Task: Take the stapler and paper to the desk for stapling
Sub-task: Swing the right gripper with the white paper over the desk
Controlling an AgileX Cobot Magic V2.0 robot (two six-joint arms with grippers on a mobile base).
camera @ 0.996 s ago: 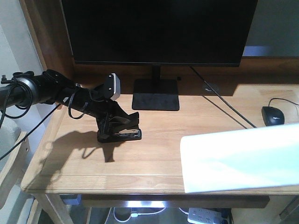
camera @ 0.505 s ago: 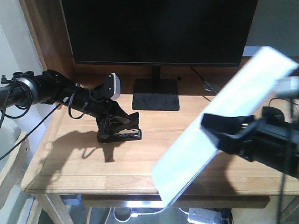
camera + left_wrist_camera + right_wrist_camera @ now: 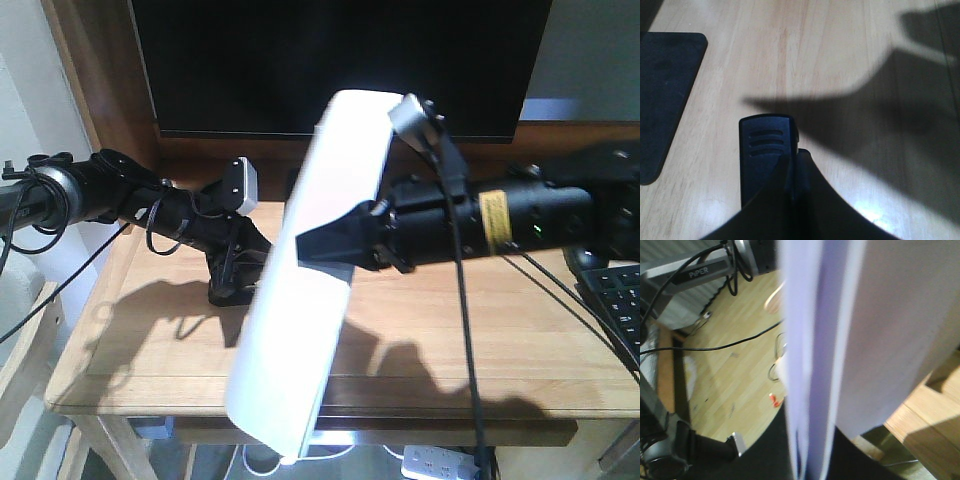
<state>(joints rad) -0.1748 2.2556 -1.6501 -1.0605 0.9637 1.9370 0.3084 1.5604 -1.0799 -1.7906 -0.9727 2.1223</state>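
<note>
- The left gripper (image 3: 238,272) is closed down on the stapler (image 3: 765,150), its fingers almost meeting over the rear end
- The stapler lies flat on the bench (image 3: 150,340), toward the left edge and near the monitor foot (image 3: 665,100)
- The right gripper (image 3: 310,245) is clamped tight on the paper (image 3: 300,300), pinching one long side
- The paper hangs tilted on edge over the middle of the bench, with its low end out past the front edge
</note>
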